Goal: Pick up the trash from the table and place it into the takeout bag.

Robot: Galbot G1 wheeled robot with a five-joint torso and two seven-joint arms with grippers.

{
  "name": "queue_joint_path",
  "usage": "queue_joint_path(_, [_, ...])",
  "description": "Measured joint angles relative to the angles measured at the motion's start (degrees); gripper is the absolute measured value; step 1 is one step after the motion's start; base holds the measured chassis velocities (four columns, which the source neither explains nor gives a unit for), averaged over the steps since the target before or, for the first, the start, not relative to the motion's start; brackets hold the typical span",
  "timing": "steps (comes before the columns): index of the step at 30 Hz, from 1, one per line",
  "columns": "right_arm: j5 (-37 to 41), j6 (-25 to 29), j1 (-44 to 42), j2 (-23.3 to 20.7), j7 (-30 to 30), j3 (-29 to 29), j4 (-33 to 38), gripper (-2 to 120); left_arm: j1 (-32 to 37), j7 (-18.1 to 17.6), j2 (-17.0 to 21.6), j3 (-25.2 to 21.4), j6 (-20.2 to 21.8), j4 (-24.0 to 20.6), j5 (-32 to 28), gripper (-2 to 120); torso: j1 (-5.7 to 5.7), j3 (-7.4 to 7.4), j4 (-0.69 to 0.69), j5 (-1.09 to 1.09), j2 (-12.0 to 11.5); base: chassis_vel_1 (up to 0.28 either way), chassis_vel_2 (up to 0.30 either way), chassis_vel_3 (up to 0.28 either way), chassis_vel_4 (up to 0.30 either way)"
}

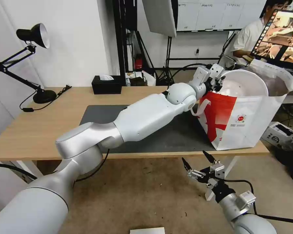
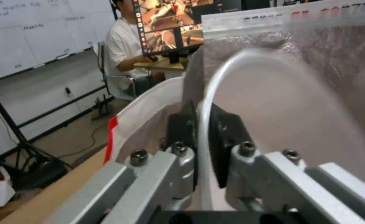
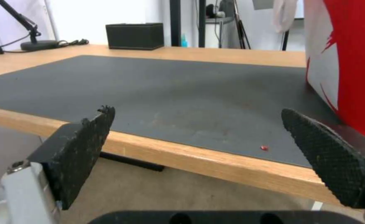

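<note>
In the head view, the left claw (image 1: pixel 217 82) is seen stretched across the worktop (image 1: pixel 32 130) to the mouth of the takeout bag (image 1: pixel 250 120), where the rim of a white round bowl (image 1: pixel 247 83) is pinched in it. The bowl is held on edge, partly inside the bag's opening, beyond the claw. The bag stands on the grey mat (image 1: pixel 166 136) below the claw. The right claw (image 1: pixel 198 164) is held low in front of the worktop's near edge, its fingers spread apart and empty.

In the left wrist view, the bowl's thin white rim (image 2: pixel 203 124) is clamped between the black pads (image 2: pixel 226 137), with foil lining (image 2: pixel 336 62) behind it.

In the right wrist view, the wide-open pads (image 3: pixel 83 149) face the mat (image 3: pixel 170 90), where a small red scrap (image 3: pixel 264 147) lies just ahead.
</note>
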Motion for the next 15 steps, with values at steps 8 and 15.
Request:
queue_joint_path(8, [0.0,0.0,0.0,0.0,0.0,0.0,0.0,100,0.0,-1.5,0.0,0.2,0.9,-0.6,-2.3,46,0.00,0.00,0.00,0.00,0.0,0.000,0.000,0.000,0.000])
queue_joint_path(15, [0.0,0.0,0.0,0.0,0.0,0.0,0.0,100,0.2,-2.3,2.0,-0.7,0.2,-3.1,-3.7,72,0.00,0.00,0.00,0.00,0.0,0.000,0.000,0.000,0.000])
